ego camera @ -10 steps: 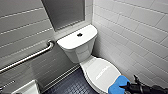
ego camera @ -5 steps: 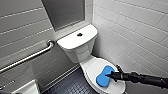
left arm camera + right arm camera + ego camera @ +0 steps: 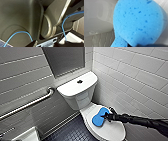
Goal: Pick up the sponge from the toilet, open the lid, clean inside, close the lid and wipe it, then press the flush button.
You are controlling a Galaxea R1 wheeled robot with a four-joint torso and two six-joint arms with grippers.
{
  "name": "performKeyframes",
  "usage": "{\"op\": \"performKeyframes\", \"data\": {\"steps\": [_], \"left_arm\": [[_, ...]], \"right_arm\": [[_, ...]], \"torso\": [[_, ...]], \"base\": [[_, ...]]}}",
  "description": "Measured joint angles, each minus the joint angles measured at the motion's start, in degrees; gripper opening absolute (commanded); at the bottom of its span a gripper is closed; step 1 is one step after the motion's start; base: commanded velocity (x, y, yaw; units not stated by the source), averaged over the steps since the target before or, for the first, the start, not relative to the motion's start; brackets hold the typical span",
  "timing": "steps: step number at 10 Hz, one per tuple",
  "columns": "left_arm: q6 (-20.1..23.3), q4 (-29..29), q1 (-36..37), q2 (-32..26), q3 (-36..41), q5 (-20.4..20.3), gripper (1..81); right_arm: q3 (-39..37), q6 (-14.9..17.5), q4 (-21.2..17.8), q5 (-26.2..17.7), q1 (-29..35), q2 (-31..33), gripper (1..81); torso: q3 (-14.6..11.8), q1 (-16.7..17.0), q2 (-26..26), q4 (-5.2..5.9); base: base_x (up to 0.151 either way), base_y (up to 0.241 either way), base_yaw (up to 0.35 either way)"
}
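Observation:
The white toilet (image 3: 75,98) stands in the corner with its lid (image 3: 110,130) down. The bright blue sponge (image 3: 99,118) lies flat on the lid's middle, and my right gripper (image 3: 108,116) is shut on its narrow middle, the dark arm reaching in from the right. The same sponge (image 3: 137,23) looms large against the glossy white lid (image 3: 96,18) in the right wrist view. The small dark flush button (image 3: 79,81) sits in the middle of the tank's top. The left wrist view holds dark parts of the robot and a blue cable (image 3: 64,25).
A metal grab bar (image 3: 27,105) runs along the grey tiled wall on the left. White tiled wall closes in right beside the toilet. The floor (image 3: 70,133) is dark tile, with a white object (image 3: 27,135) at the lower left.
My right gripper has slid the sponge across the lid, from its front right edge toward the middle and the tank. The move has slowed over the last half second.

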State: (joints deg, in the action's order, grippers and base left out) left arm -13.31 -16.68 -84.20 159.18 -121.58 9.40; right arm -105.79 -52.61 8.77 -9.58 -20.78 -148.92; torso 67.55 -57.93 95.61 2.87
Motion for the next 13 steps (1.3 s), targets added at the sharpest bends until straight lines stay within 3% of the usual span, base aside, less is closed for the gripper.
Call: {"op": "performKeyframes", "data": {"steps": [4, 7, 10, 13], "left_arm": [[0.0, 0.0, -0.4, -0.6, 0.0, -0.1, 81.1], [0.0, 0.1, -0.8, -1.0, 0.0, 0.0, 81.1], [0.0, 0.0, -0.8, -0.5, 0.0, 0.0, 81.1], [0.0, 0.0, -0.8, -0.4, 0.0, 0.0, 81.1]], "right_arm": [[-13.8, -0.4, 0.1, 3.0, -1.5, -5.0, 1.0], [-18.3, -0.4, 0.1, 9.8, -4.2, -6.5, 1.0], [-14.7, -0.5, 0.1, 13.8, -6.4, -3.4, 1.0], [-3.9, -0.6, 0.2, 14.5, -10.3, 5.7, 1.0]], "torso": [[0.0, 0.0, 0.0, 0.00], [0.0, 0.0, 0.0, 0.00], [0.0, 0.0, 0.0, 0.00], [0.0, 0.0, 0.0, 0.00]], "base": [[0.000, 0.000, 0.000], [0.000, 0.000, 0.000], [0.000, 0.000, 0.000], [0.000, 0.000, 0.000]]}}
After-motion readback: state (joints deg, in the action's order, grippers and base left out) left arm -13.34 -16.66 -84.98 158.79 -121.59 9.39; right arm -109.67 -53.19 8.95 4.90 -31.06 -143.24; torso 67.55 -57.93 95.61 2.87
